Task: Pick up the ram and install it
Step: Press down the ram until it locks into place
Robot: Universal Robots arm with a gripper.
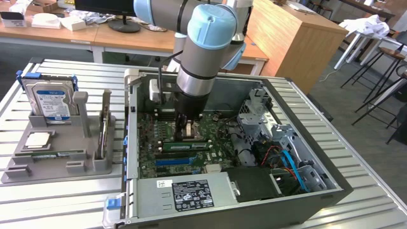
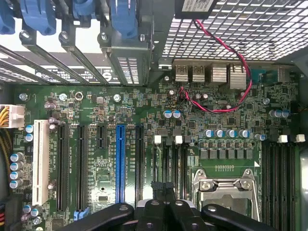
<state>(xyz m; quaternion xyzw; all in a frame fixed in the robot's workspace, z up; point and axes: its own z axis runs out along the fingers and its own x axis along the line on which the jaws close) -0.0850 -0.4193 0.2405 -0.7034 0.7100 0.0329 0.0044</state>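
The ram point(image 1: 186, 145), a long green stick, stands on edge in a slot of the motherboard point(image 1: 149, 143) inside the open computer case. My gripper point(image 1: 188, 133) hangs straight down just above the stick, beside the processor socket point(image 1: 194, 128). Whether it touches the ram I cannot tell. In the wrist view the black fingers point(image 2: 162, 190) are shut together with nothing visible between them. They sit over the memory slots point(image 2: 173, 159) with white clips, next to the silver socket frame point(image 2: 226, 192).
A grey holder point(image 1: 57, 167) at the exterior view's left carries a hard drive point(image 1: 51, 102), a square silver chip point(image 1: 37, 139) and a green strip point(image 1: 54, 154). The power supply point(image 1: 184, 193), drive cage point(image 1: 260, 114) and case walls point(image 1: 305, 119) hem in the board.
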